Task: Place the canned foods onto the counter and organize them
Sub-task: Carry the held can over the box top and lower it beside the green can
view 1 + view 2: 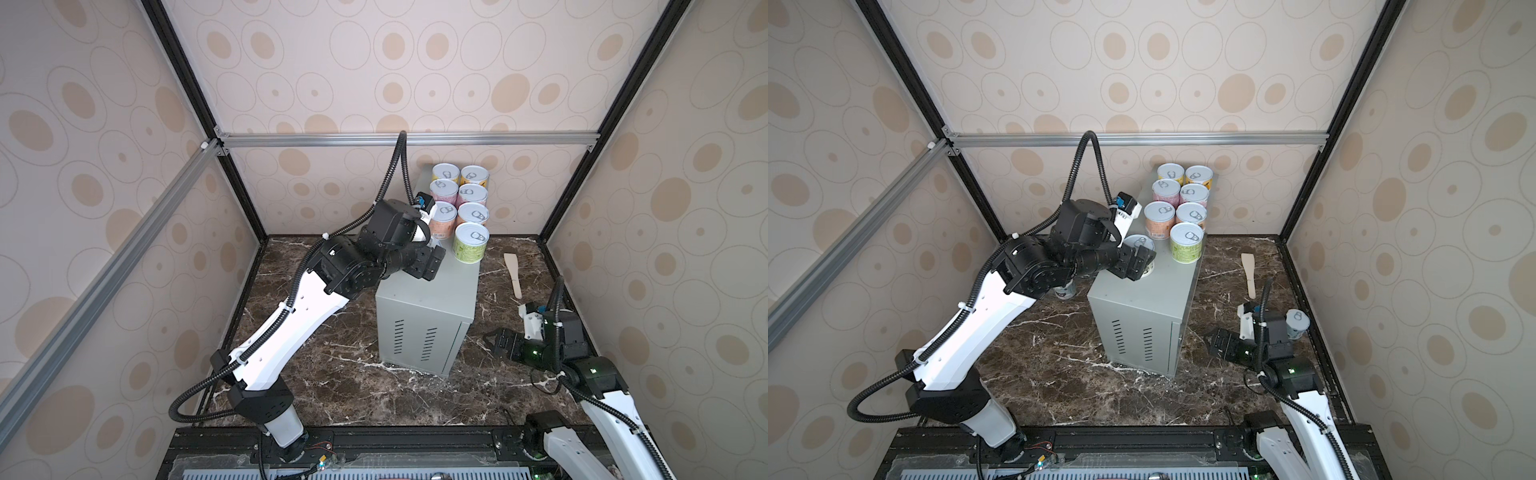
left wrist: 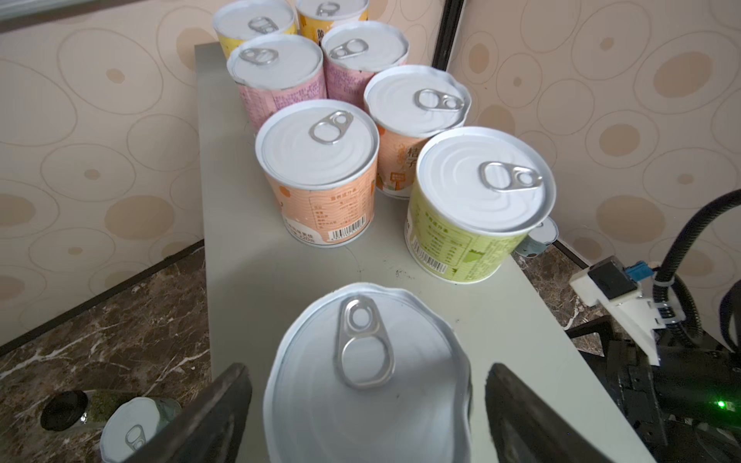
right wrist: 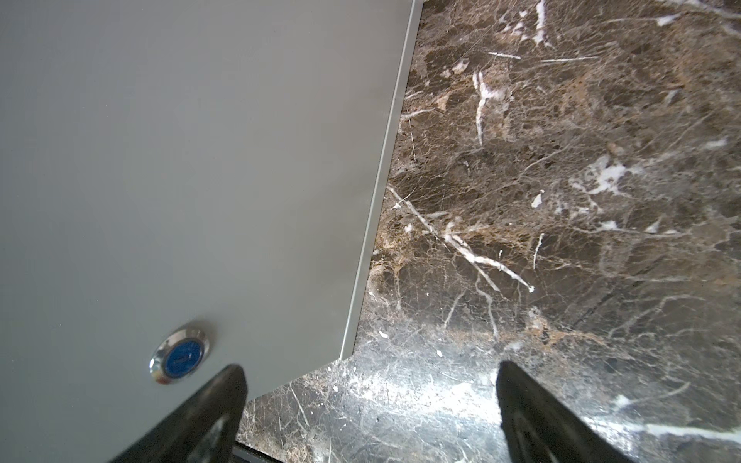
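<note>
I see seven sealed cans [image 1: 472,213] in two rows at the far end of the counter [image 1: 428,286], my left gripper [image 2: 367,368] wide around an eighth can [image 2: 373,425] nearer, right gripper [image 3: 371,366] wide, empty, low over marble [image 3: 561,200], only the left wrist view shows a black-lidded jar [image 2: 64,409] down left.

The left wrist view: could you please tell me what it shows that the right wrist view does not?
Only the left wrist view shows tins: seven grouped tins on top, an eighth tin between the spread fingers of the left pincer, and a black-lidded jar lower down. Only the right wrist view shows a round blue lock. Both show the grey counter and the marble surface.
</note>
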You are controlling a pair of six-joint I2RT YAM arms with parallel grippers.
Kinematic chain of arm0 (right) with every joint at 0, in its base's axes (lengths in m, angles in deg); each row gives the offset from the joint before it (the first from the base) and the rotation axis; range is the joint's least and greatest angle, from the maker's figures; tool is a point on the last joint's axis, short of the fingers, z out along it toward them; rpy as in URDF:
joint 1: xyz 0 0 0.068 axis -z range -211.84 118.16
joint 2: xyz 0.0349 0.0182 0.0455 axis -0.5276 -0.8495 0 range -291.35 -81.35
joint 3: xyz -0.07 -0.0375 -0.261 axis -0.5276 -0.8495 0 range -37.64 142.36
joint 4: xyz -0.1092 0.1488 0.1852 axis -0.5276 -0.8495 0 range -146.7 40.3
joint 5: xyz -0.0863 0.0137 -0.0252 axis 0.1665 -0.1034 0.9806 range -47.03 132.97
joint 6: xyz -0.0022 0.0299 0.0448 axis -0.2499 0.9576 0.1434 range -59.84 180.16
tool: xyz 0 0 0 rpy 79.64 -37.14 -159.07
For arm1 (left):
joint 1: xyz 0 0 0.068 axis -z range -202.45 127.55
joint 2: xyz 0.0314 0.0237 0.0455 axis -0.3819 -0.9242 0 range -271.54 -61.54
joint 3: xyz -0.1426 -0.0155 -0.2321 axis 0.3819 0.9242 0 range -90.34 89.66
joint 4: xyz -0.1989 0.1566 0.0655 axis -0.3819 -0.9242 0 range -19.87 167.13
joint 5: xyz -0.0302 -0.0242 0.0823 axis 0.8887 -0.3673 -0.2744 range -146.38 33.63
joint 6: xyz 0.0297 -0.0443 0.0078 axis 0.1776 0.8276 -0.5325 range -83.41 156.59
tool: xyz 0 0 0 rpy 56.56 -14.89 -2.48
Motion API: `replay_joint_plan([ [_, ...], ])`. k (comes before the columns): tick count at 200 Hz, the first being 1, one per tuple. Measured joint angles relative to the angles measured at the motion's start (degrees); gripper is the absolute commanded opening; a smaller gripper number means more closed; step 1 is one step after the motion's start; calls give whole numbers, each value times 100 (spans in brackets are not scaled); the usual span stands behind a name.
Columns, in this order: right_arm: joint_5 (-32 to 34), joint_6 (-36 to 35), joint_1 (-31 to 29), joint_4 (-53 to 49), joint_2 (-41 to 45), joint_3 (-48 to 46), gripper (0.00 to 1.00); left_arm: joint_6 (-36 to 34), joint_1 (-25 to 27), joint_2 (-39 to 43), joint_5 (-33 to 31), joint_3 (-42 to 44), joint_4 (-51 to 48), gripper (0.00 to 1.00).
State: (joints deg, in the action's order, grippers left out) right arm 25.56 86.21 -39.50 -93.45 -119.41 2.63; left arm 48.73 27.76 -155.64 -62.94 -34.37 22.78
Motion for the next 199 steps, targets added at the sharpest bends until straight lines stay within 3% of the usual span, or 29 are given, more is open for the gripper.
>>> replay_joint_plan([
  [38,7,2,0,-35,7,0,99,4,0,675,74,527,284,87],
  [73,37,11,0,-61,57,0,99,74,2,1596,164,1534,704,63],
  [110,48,52,0,-57,129,0,99,214,7,2306,267,2664,1187,52],
  [154,48,96,0,-39,138,0,99,400,7,2575,417,3606,1731,50],
  [199,46,120,0,-2,133,0,99,522,7,2522,544,3891,2162,51],
])
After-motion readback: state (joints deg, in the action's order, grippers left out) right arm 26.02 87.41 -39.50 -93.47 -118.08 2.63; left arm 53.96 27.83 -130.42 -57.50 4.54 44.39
